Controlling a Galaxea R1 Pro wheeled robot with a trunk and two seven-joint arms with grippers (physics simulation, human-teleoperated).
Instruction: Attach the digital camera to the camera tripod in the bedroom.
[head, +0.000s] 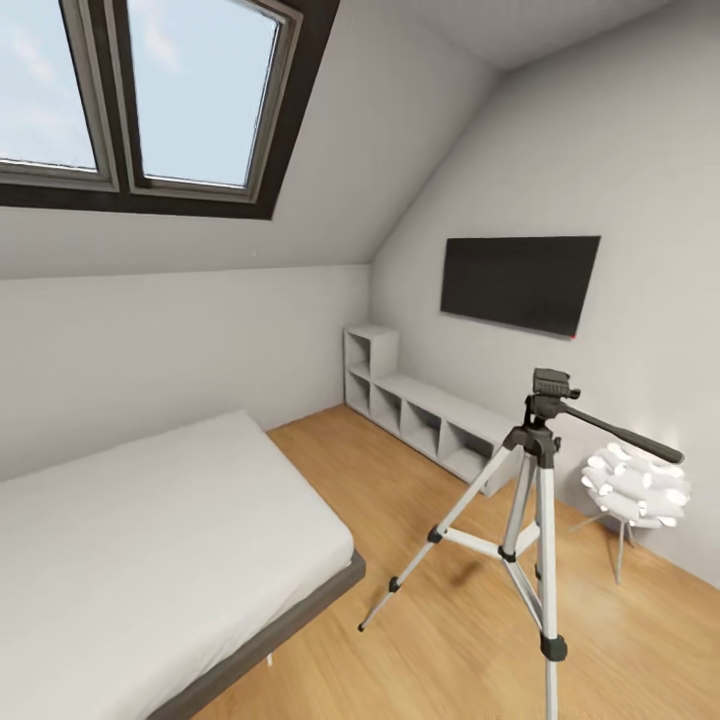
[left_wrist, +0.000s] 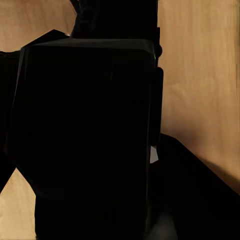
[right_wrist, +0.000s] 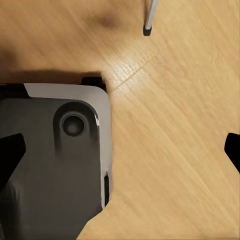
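The camera tripod (head: 535, 520) stands upright on the wood floor (head: 400, 560) of the bedroom, its three silver legs spread, its black pan head at the top with the long handle reaching out toward the white ball lamp (head: 637, 487) that stands on thin legs near the far wall. The top plate of the pan head is bare. Behind the tripod a low white shelf unit (head: 420, 410) runs along the wall under a black wall TV (head: 518, 283), and the white bed (head: 140, 540) fills the near left of the head view beneath the skylights (head: 140, 95) in the sloped ceiling. In the left wrist view a large black boxy thing (left_wrist: 85, 130) sits very close to the lens, with wood floor showing beyond it; it may be the digital camera held in the left gripper, but it is too dark to make out a lens or the fingers (so I cannot tell whether those jaws are clenched or released). In the right wrist view the right gripper (right_wrist: 122, 155) has its two dark fingertips (right_wrist: 10, 155) far apart at opposite edges of the picture, jaws released with nothing between them, above a grey and white part of the robot's base (right_wrist: 55, 160); one tripod foot (right_wrist: 149, 22) rests on the floor nearby.
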